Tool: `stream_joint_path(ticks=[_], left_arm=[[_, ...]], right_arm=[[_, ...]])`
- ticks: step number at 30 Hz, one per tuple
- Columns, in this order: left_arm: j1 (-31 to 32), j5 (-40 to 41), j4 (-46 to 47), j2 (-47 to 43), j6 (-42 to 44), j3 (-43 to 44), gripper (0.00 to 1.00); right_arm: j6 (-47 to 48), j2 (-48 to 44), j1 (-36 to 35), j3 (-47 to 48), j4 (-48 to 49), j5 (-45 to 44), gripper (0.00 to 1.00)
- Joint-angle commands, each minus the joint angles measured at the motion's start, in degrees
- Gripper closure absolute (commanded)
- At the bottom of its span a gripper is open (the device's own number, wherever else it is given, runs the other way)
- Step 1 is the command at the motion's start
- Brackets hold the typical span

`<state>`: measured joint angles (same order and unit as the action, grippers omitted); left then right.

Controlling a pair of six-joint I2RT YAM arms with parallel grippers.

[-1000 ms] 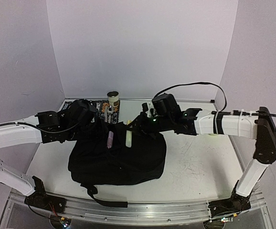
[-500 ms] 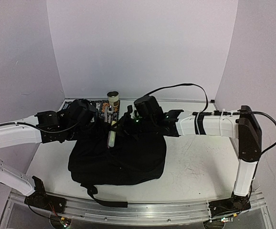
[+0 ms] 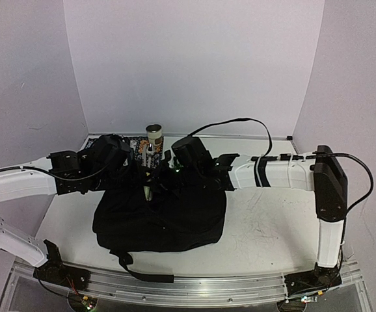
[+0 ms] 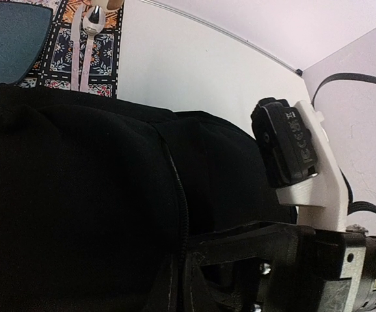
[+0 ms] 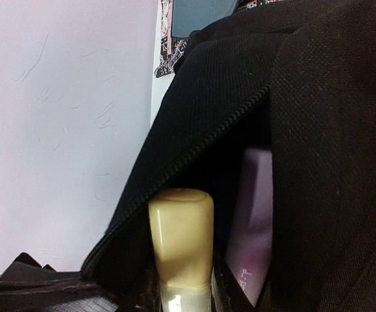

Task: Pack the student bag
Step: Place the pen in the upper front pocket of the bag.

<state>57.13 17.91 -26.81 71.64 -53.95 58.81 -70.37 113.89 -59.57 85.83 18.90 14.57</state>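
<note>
Overlooked from above-behind; wrist views set close against the floppy black fabric backpack, shared by all.

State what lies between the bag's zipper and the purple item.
Right wrist view: a cream-capped stick stands between the student bag's zipper and the purple item.

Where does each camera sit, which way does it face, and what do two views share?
Top external: above and behind the bases, looking down on both arms meeting at the student bag.
Left wrist: on the left arm, skimming over the bag toward a teal plate; right arm visible.
Right wrist: peering into the bag's opening; right gripper holds a cream cylinder.
Shared: both wrist views show the plate.
</note>
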Motion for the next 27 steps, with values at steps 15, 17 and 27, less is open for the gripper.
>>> stream_joint_path(ticks=[15, 17, 27], left_arm=[[-0.1, -1.8, 5.5, -4.0, 1.0, 0.6, 1.00], [-0.1, -1.9, 5.5, -3.8, 1.1, 0.8, 1.00], [-0.1, -2.3, 5.4, -1.8, 3.1, 3.5, 1.00]], right_arm=[[11.6, -0.8, 0.0, 7.5, -6.8, -4.7, 0.50], [12.9, -1.8, 0.0, 7.2, -7.7, -4.2, 0.49], [24.8, -13.1, 0.2, -0.3, -15.3, -6.0, 0.47]])
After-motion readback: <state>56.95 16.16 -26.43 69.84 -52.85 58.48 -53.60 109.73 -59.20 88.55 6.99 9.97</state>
